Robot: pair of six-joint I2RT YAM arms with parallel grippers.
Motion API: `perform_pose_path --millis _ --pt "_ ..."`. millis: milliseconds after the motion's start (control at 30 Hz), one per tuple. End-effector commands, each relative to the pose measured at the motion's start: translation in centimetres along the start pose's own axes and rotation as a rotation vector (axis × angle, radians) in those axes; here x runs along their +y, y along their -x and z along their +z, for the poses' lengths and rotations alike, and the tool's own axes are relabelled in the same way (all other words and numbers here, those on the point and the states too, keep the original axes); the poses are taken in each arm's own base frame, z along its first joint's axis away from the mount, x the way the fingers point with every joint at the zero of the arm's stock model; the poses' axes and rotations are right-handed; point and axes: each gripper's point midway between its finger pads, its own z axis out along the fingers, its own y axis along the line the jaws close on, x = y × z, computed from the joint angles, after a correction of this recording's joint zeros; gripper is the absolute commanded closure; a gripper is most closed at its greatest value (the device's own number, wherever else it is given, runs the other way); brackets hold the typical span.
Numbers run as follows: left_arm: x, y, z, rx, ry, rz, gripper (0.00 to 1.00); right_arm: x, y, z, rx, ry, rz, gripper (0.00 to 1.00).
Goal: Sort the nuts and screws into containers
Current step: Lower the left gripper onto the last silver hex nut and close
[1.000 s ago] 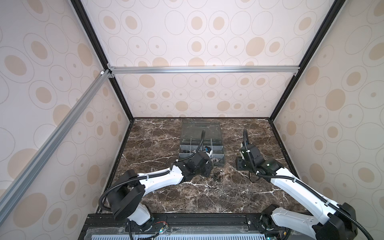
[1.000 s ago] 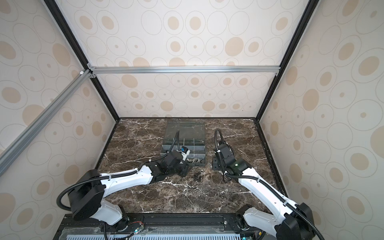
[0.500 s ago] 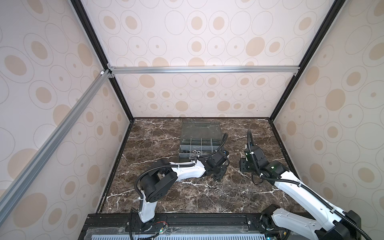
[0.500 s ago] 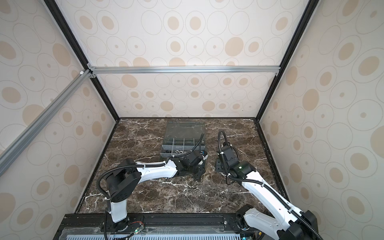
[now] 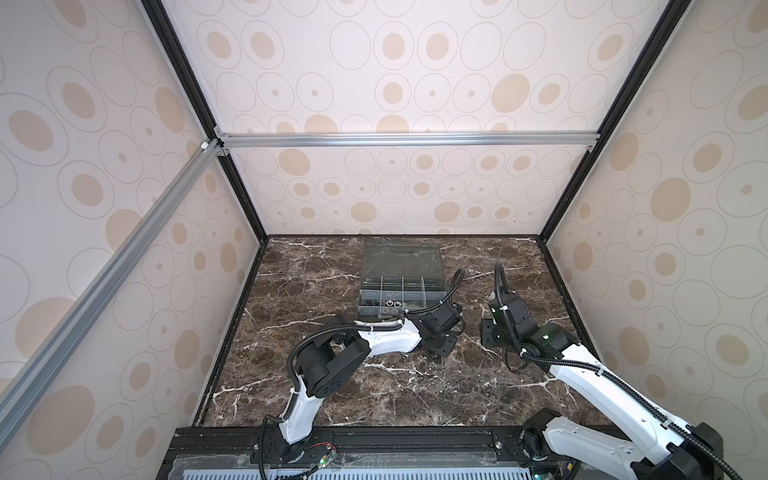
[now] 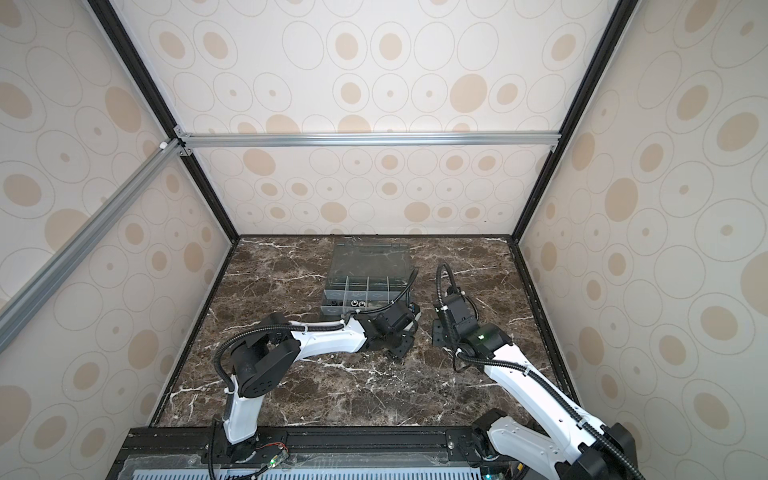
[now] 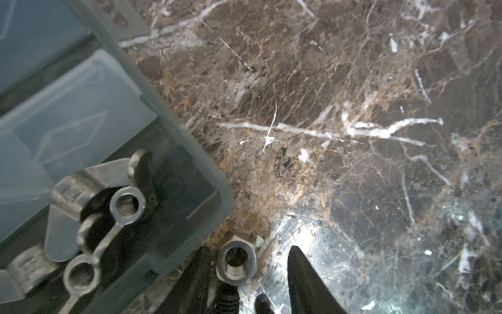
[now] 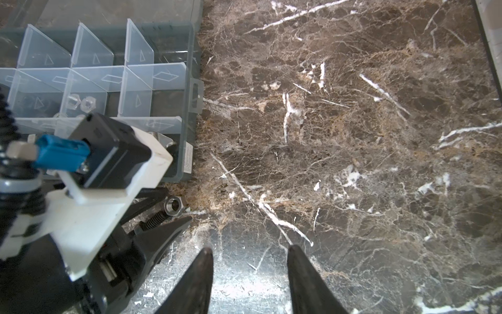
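Note:
A silvery hex nut (image 7: 235,262) lies on the marble just outside the organizer's corner (image 7: 217,195). It sits between the fingers of my left gripper (image 7: 249,248), close beside one finger (image 7: 195,277) and apart from the other. Behind it lies a dark threaded screw (image 7: 226,297). The left gripper is open. The right wrist view shows the same nut (image 8: 175,205) and screw (image 8: 153,218). My right gripper (image 8: 250,250) stands open over bare marble, holding nothing. Wing nuts (image 7: 126,204) fill the corner container, and hex nuts (image 8: 87,103) lie in another.
The grey organizer box (image 5: 401,286) stands at the back middle with its clear lid (image 5: 401,259) laid open toward the rear wall. In both top views the two grippers (image 5: 440,347) (image 5: 488,332) are near each other at the box's front right corner. Enclosure walls ring the marble floor (image 6: 332,395).
My left arm has swung right, from the box's front edge to its front right corner, and come down over the nut. The right arm has barely moved.

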Motion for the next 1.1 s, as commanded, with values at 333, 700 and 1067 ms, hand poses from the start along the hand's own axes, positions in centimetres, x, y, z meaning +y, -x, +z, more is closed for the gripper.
perform_pose_path --millis 333,700,1067 --pt "-0.4 0.1 1.0 0.007 0.031 0.027 0.6 -0.8 -0.6 -0.1 0.007 -0.02 0.024 0.52" --pt "-0.8 -0.7 2.1 0.031 0.031 0.04 0.71 -0.8 -0.7 -0.1 0.014 -0.018 0.03 0.52" --pt "-0.8 -0.6 1.5 0.018 0.035 0.049 0.81 -1.6 -1.4 -0.5 0.002 -0.035 0.041 0.52"
